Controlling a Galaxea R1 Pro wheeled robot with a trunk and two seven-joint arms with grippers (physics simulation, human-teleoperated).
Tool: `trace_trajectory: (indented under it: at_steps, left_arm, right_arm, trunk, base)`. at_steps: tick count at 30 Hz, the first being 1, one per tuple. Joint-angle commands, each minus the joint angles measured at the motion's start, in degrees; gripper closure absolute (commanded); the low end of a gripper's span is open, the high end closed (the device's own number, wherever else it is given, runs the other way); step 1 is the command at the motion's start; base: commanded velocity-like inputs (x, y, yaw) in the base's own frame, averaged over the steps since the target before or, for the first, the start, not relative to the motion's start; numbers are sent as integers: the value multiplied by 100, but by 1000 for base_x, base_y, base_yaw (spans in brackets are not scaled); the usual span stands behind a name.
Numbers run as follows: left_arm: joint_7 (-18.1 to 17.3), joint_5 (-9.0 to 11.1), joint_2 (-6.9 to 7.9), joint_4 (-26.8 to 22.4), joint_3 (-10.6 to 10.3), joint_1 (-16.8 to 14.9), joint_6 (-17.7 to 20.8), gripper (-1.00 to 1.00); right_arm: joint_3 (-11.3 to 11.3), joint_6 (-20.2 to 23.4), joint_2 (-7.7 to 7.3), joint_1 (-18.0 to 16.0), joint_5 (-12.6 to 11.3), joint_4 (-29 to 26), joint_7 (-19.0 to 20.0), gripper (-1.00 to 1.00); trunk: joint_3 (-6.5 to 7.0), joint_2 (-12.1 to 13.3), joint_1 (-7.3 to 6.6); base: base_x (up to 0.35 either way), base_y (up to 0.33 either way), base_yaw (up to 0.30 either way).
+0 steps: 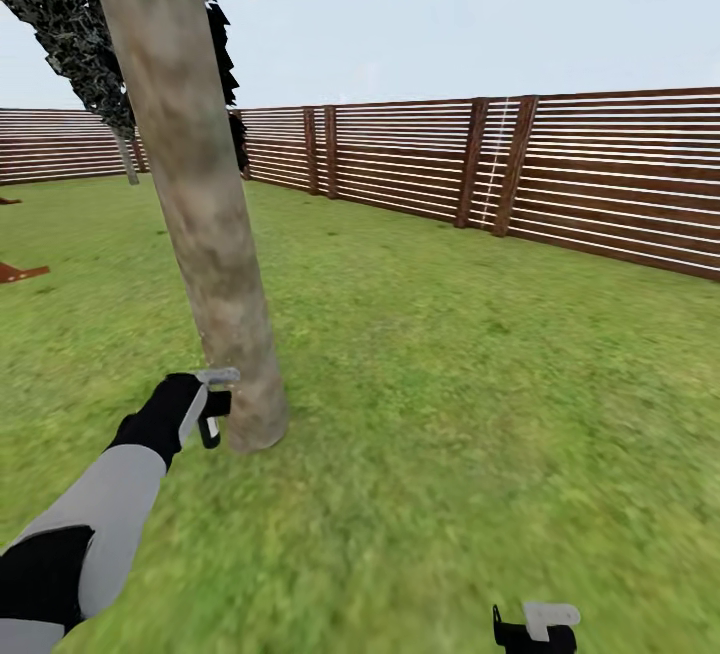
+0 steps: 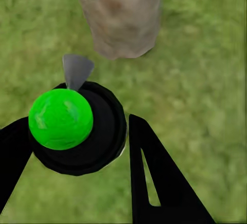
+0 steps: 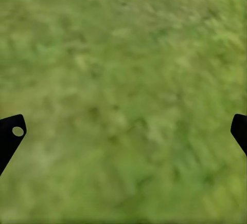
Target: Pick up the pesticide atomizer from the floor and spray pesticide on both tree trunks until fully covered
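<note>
Tree trunk [image 1: 205,224]: thick, smooth, mottled grey-tan with greenish patches, branchless, leaning slightly, rooted in the garden lawn [image 1: 450,404]. Pesticide atomizer [image 2: 77,126]: seen end-on as a black round body with a bright green dome, close to the trunk base.

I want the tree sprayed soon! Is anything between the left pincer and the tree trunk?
Nothing visible is. The left pincer sits right beside the base of the tree trunk, and in the left wrist view only bare grass lies before the trunk.

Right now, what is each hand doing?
Left hand: closed on the pesticide atomizer, beside the tree trunk.
Right hand: open, empty, over grass.
</note>
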Motion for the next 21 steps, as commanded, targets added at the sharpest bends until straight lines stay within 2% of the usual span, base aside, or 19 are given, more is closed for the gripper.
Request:
trace_trajectory:
  at_steps: [1,3,5,6,9,14,21]
  left_arm:
    - [-17,-81,-19,-9,-16,0,43,100]
    - [-17,-82,71,-10,-24,33,66,100]
    - [-17,-64,241,-10,-20,20,74,100]
    - [-17,-89,267,-20,-21,-41,318,100]
    - [-24,-77,381,-21,-24,-78,488,100]
    - [-26,-62,358,-19,-38,-75,504,100]
    - [-17,-63,306,-19,-39,-60,479,100]
  right_arm:
    - [51,-13,-1,-3,-44,0,-19,-100]
    - [51,-12,-1,-3,-44,0,-19,-100]
    - [51,-13,0,-3,-44,-5,-19,-100]
    - [51,-13,7,-3,-45,-8,-19,-100]
    - [51,-13,7,-3,-44,-9,-19,-100]
    - [51,-13,8,-3,-45,-7,-19,-100]
    - [51,-13,-1,-3,-44,0,-19,-100]
  trunk:
    - [-5,-2,-1]
    - [-5,-2,-1]
    - [-5,-2,-1]
    - [-5,-2,-1]
    - [-5,-2,-1]
    - [-5,-2,-1]
    - [-5,-2,-1]
  base:
    - [0,0,0]
    - [140,9,0]
    - [295,103,3]
    - [333,161,235]
    - [334,124,264]
    - [305,-75,220]
    - [80,-253,14]
